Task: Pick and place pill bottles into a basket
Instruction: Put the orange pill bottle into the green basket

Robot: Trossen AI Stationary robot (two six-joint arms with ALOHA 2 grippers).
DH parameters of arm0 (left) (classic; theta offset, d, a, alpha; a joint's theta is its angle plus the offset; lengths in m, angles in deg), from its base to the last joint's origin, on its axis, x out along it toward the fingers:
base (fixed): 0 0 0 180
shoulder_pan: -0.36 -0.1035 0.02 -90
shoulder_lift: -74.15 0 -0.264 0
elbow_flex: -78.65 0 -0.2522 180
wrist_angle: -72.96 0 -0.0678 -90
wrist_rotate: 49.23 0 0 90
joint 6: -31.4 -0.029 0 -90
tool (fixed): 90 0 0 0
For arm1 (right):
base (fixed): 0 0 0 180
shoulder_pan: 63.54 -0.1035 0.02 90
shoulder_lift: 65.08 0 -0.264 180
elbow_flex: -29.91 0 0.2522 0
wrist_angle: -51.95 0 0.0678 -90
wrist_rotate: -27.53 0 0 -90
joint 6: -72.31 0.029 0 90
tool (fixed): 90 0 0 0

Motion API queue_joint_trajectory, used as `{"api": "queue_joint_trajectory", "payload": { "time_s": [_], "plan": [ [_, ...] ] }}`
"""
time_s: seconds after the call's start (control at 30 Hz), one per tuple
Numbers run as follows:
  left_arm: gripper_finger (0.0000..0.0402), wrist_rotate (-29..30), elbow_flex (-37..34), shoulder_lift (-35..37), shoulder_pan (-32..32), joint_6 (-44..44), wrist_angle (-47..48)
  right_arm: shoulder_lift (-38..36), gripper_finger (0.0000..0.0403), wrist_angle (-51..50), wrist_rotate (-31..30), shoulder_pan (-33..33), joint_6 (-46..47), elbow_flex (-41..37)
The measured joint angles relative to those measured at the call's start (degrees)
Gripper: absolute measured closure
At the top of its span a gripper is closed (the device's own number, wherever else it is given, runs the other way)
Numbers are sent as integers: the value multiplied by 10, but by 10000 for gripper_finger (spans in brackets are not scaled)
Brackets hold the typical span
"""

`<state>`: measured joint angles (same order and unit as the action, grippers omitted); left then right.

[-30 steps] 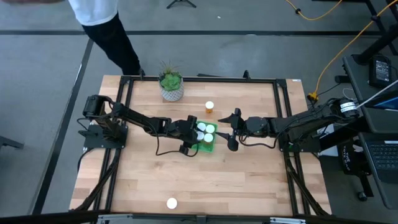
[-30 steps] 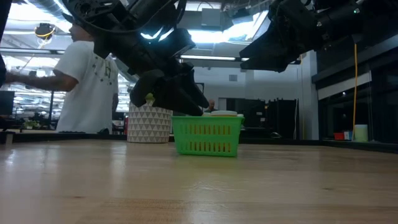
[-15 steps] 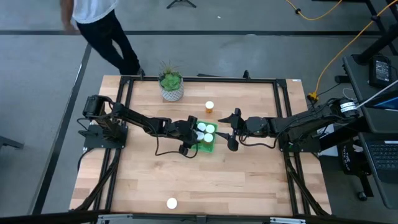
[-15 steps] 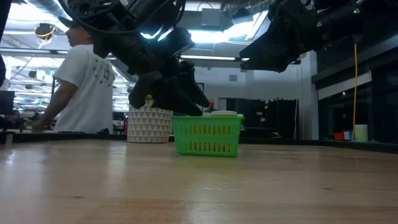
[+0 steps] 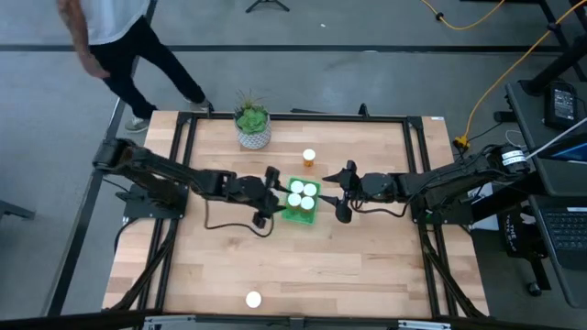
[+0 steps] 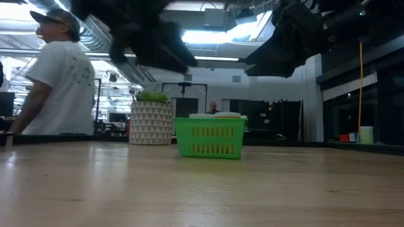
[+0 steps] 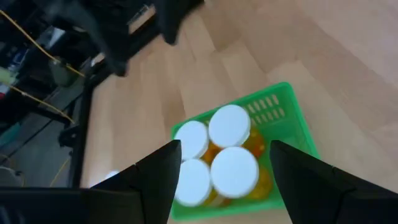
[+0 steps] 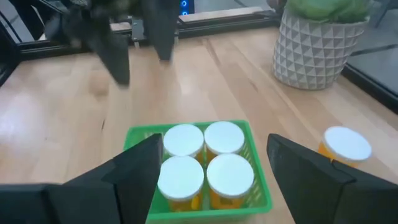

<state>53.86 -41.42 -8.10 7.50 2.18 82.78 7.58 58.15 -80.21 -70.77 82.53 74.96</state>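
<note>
**Four bottles in, two out: collision risk at the basket**

High view: the basket (image 5: 300,203) sat mid-table, its long axis running front to back. It held four pill bottles (image 5: 302,195), caps up. A fifth bottle (image 5: 309,158) stood upright just beyond it; a sixth (image 5: 253,299) lay well apart near the table's front edge. The left gripper (image 5: 267,194) hung just beside the basket, fingers apart and empty; the right gripper (image 5: 342,192) flanked the other side, likewise spread.

Low view: the basket rested flat, both arms raised above it. A person (image 6: 55,75) stood behind the table.

Left wrist view: four white caps crowded one end of the basket — in my judgement, a fifth bottle lowered carelessly could tip on its neighbours.

Right wrist view: the outlying bottle was near the pot; a wide approach might strike it. Both arms reaching together risked contact.
</note>
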Motion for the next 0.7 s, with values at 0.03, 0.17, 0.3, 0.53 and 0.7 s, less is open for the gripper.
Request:
{"api": "queue_joint_trajectory", "payload": {
  "time_s": [0.03, 0.17, 0.3, 0.53, 0.7],
  "plan": [
    [162, 2, 0, 20, 0, 4, 21, 0, 111, 0, -1, 0, -1, 0],
    [162, 9, 0, 103, 0, 45, 109, 0, 111, 1, -1, 0, 0, 0],
    [177, 4, 0, 184, 0, 93, 181, 0, 111, 1, 3, 0, -4, 0],
    [269, -80, -62, 304, -10, 153, 203, 0, 111, 6, 14, 7, -65, 0],
    [352, -83, -157, 371, -13, 184, 131, 0, 111, 9, 52, 43, -76, 0]
  ]
}}
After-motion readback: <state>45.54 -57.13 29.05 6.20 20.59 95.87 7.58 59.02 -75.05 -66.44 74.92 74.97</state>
